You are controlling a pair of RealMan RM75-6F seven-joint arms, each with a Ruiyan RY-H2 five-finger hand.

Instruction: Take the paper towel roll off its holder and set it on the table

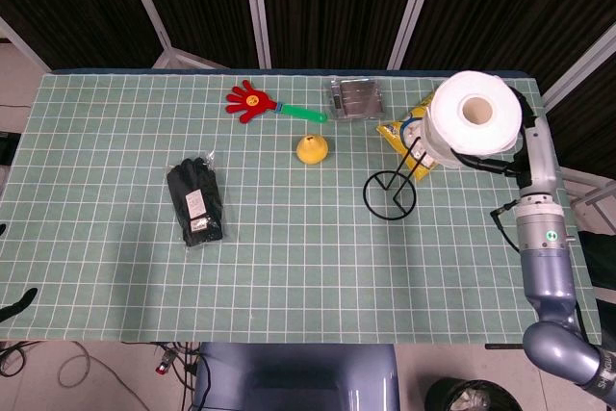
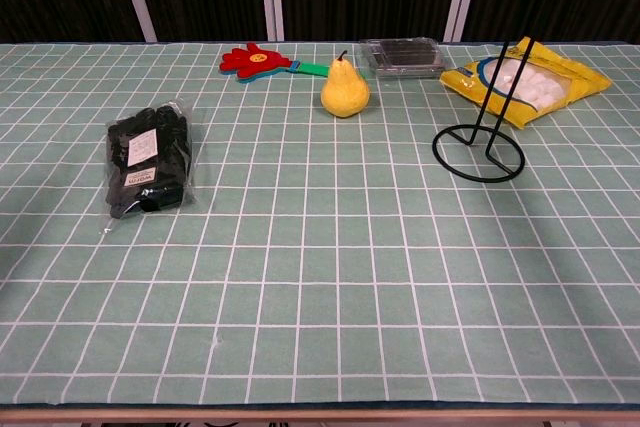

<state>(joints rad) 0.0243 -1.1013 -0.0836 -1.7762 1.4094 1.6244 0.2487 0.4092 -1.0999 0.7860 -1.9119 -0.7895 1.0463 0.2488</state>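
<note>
My right hand [image 1: 523,146] grips the white paper towel roll [image 1: 474,120] and holds it high above the table's right rear, its hollow core facing the head camera. The black wire holder [image 1: 389,221] stands bare below and left of the roll; its rod tops are hidden behind the roll in the head view. In the chest view the holder [image 2: 478,180] shows with its rods leaning right, while the roll and the hand lie out of frame. My left hand's black fingertips appear at the left edge of the head view.
A yellow pear [image 1: 311,149], a red hand clapper [image 1: 252,102] and a clear plastic box [image 1: 355,98] lie toward the back. A yellow snack bag [image 2: 527,82] sits behind the holder. A black glove packet [image 1: 195,202] lies at left.
</note>
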